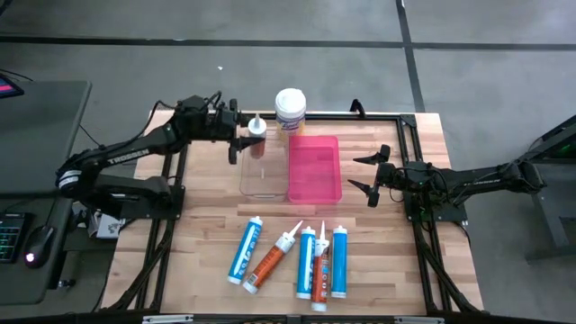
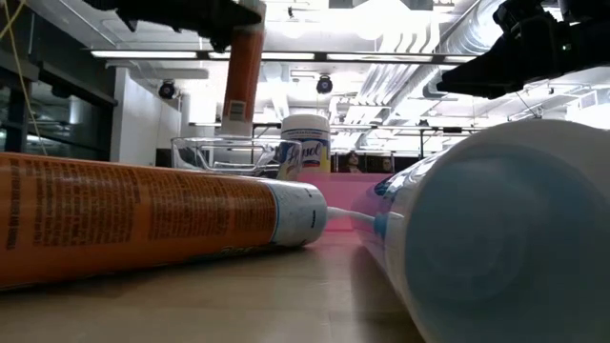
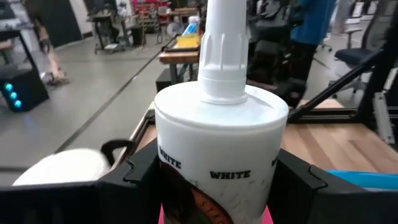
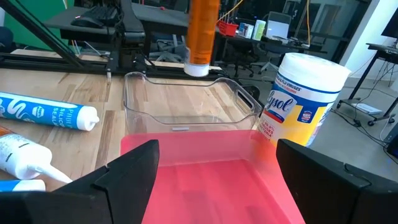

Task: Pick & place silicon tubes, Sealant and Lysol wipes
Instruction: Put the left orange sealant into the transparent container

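The left gripper (image 1: 241, 137) is closed tight on an orange sealant tube (image 1: 256, 135) with a white cap end marked WHITE, and holds it up in the air above the far end of the clear tray (image 1: 262, 171). In the low view the tube hangs with its long axis close to vertical, well clear of the tray's rim. That is the relation the coming move seems to turn on: the tray lies straight under the held tube, so the tube likely has to be lowered and tipped until its length runs along the tray's long side, from 12 toward 6 o'clock on the table (image 1: 378, 270). The right gripper (image 1: 367, 174) waits with its fingers spread wide and nothing between them, at the 3 o'clock side of the pink tray (image 1: 315, 169), facing across it. The Lysol wipes (image 1: 290, 110) stand upright at 12 o'clock, just beyond the two trays, roughly midway between the arms. Five more tubes (image 1: 297, 259) lie in a loose row at 6 o'clock, nozzles mostly pointing toward the trays; the right arm looks the freer one to reach them.
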